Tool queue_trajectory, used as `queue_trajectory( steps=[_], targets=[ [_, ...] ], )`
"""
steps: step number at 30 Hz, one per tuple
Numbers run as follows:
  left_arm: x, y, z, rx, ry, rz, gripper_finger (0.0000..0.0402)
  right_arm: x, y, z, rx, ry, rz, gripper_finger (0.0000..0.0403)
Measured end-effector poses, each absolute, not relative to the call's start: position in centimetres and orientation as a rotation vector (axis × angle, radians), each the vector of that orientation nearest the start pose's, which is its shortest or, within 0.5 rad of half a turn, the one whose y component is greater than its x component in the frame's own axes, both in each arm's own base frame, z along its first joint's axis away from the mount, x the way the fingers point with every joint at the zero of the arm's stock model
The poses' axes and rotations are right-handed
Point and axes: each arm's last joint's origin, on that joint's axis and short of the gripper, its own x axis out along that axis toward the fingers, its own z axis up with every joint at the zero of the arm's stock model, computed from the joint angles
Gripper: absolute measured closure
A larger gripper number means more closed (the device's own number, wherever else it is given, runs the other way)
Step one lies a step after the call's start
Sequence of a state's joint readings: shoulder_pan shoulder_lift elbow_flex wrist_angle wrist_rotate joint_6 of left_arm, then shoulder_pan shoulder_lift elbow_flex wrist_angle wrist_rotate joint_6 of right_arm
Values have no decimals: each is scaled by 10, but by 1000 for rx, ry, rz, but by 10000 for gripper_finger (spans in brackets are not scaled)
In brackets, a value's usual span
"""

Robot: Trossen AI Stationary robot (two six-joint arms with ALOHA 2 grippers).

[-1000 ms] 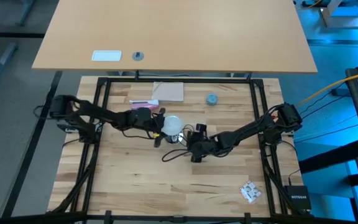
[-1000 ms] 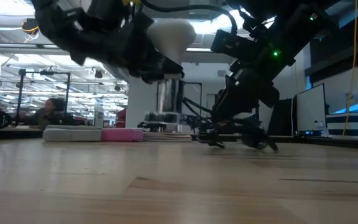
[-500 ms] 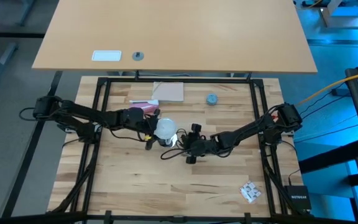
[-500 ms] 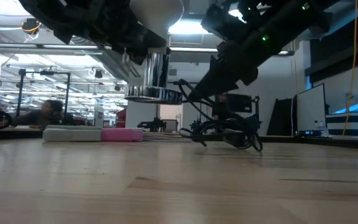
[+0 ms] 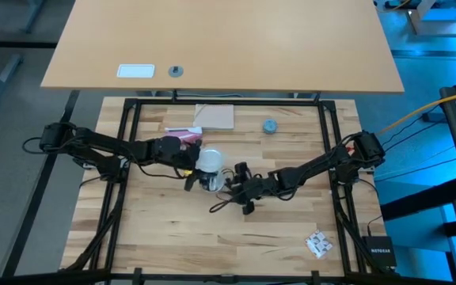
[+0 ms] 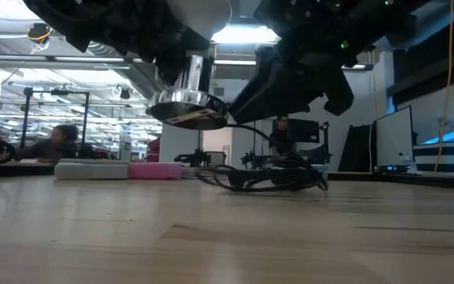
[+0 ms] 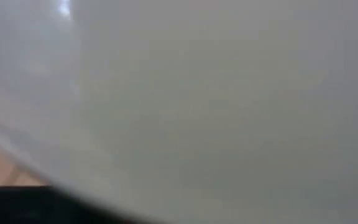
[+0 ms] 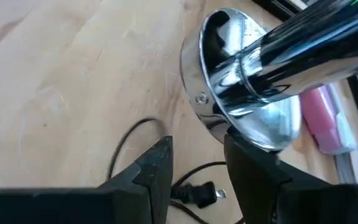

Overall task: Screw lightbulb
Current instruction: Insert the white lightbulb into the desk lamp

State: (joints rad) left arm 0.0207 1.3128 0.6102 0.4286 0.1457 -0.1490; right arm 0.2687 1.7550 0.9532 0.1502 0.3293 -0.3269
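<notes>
item: lightbulb [image 5: 209, 161], white frosted globe. location: lifted off the table [image 5: 172, 237], mid-table, held in the left gripper [image 5: 199, 168] with the fingers part open around it; in the left wrist view the globe fills nearly the whole picture. in the low view the globe [image 6: 199, 12] sits at the top, with the silvery socket [image 6: 187, 106] hanging directly beneath it, tilted, clear of the table.

item: socket, chrome, flared base with a tubular neck, black cord [image 6: 258, 177] trailing onto the table. the right wrist view shows the flared base [image 8: 244, 106] just ahead of the right gripper [image 8: 194, 168]; its dark fingers stand part way apart, both short of the base rim, with the cord's plug showing between them. whether they press on the cord cannot be told.

item: right gripper [image 5: 240, 190], just beside the bulb, reaching in from the right side of the table.

step in hand (judged): bringing the right gripper to the base of the socket, which already hangs from the bulb.

handling notes (judged):
- keep bulb axis and socket neck in one line; the socket's tilt invites cross-threading.
- right gripper should hold the socket firmly by the base so it does not spin with the bulb.
- turn gently; frosted glass is slippery and fragile.
- keep the cord slack so it does not drag the socket aside.

other: pink and white blocks [image 6: 120, 170] at the table's far side, end to end, touching.
</notes>
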Motion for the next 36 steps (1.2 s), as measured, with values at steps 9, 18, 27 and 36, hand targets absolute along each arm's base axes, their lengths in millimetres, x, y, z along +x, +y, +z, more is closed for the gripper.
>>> queue_trajectory(
  steps=[9, 18, 27, 36],
  targets=[
    [271, 2, 220, -306, 291, -81, 249, 348, 84, 172, -571, 628, 3, 253],
    [271, 3, 220, -396, 293, -63, 249, 347, 93, 174, -621, 598, 6, 253],
    [271, 16, 221, -495, 272, 21, 249, 345, 117, 188, -802, 556, -103, 253],
    [272, 17, 224, -579, 238, 27, 249, 346, 116, 190, -819, 550, -139, 253]
  ],
)
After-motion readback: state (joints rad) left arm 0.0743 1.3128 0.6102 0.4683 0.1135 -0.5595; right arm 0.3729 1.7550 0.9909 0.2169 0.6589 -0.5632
